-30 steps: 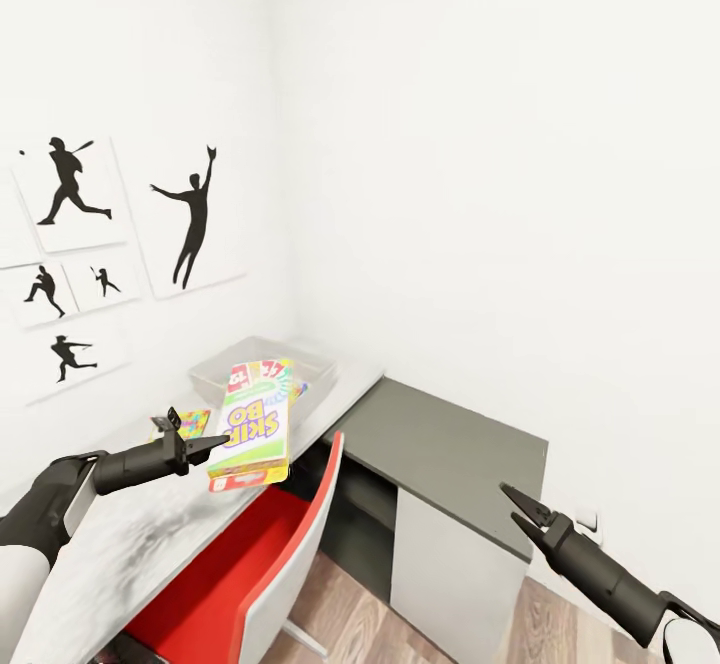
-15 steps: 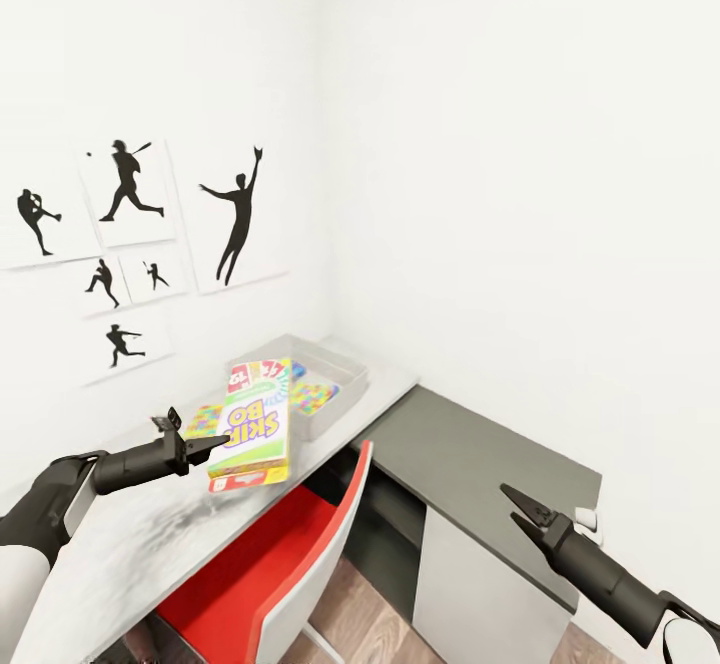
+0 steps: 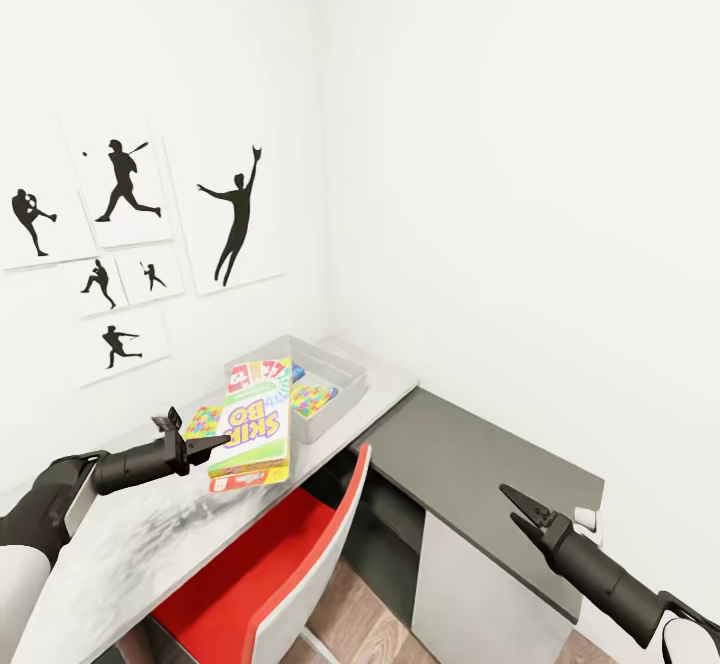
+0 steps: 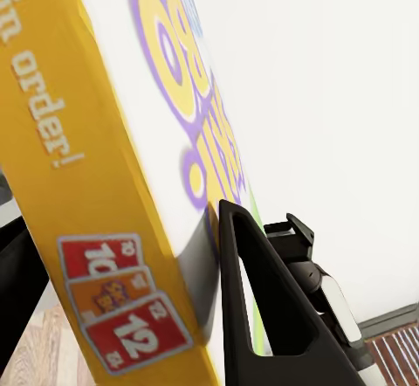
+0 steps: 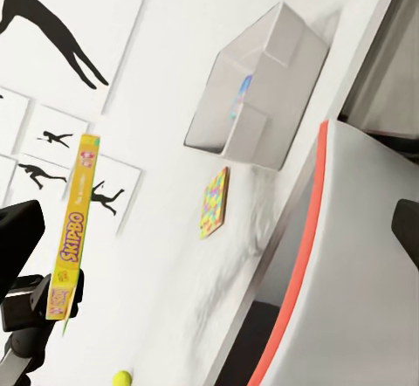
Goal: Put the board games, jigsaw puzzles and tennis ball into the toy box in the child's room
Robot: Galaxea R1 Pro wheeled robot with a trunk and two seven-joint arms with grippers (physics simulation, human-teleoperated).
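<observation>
- Change noted: across the last second the whole head view has swung, so the toy box (image 3: 297, 387) and silhouette pictures (image 3: 120, 244) sit further right in it. That is my head or base turning, not the things moving. Over the final half second the view has almost settled.
- My left gripper (image 3: 208, 442) is clamped on the SKIP BO board game (image 3: 256, 423), pinching its near edge; the box is carried flat and clear above the table (image 3: 130, 544), with its far end overlapping the toy box's near rim in the head view.
- The left wrist view confirms one finger (image 4: 262, 299) pressed against the box face (image 4: 105, 168).
- My right gripper (image 3: 518, 508) hangs with its fingers apart, holding nothing, out over the dark lower desk (image 3: 470, 464).
- Judgement: I am lined up with the bin; what remains for this box is a forward reach and release.
- Toy box contents: one jigsaw puzzle (image 3: 312, 399) lies inside, and a blue item beside it is probably the smaller board game, though the held box hides most of it.
- The second jigsaw puzzle (image 5: 215, 201) lies on the table near the bin; the tennis ball (image 5: 121, 377) rests further along the tabletop.
- Surface and room: pale grey desktop, a red chair (image 3: 270, 564) tucked under it, white walls, wood-plank floor.
</observation>
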